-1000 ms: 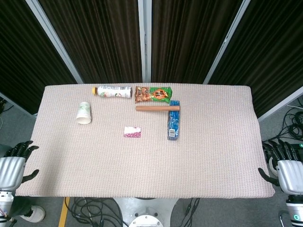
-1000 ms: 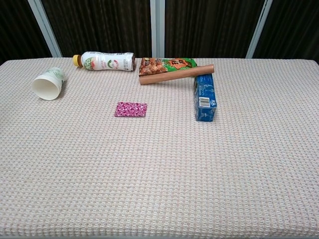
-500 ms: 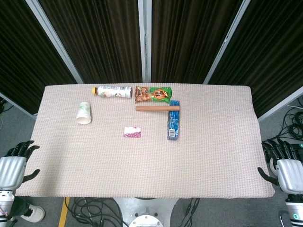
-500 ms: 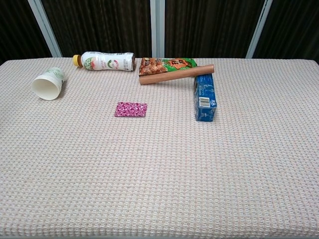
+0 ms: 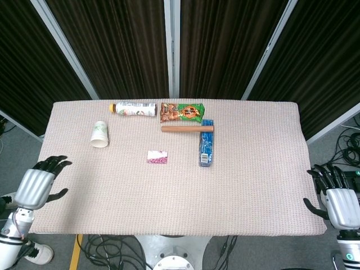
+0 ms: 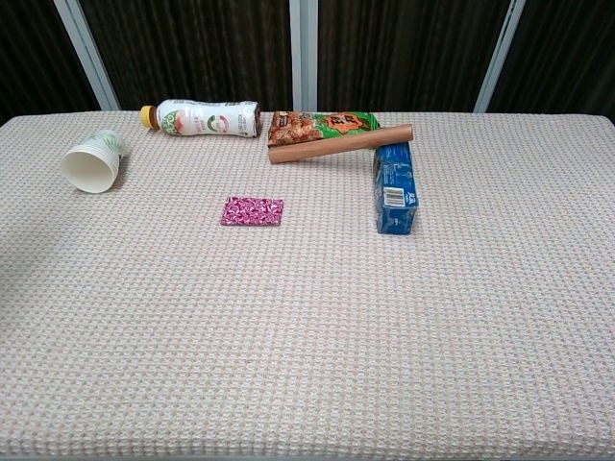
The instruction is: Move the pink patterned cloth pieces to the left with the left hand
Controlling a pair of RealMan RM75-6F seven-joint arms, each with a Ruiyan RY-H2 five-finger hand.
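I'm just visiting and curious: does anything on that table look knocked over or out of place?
Yes. The paper cup and the bottle both lie on their sides at the far left. The wooden rod sits askew, one end propped on the blue box. Nothing has spilled, and the pink cloth lies flat.

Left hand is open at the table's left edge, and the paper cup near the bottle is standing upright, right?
Not quite. The left hand is open at the left edge, but the paper cup near the bottle lies on its side, as the chest view shows.
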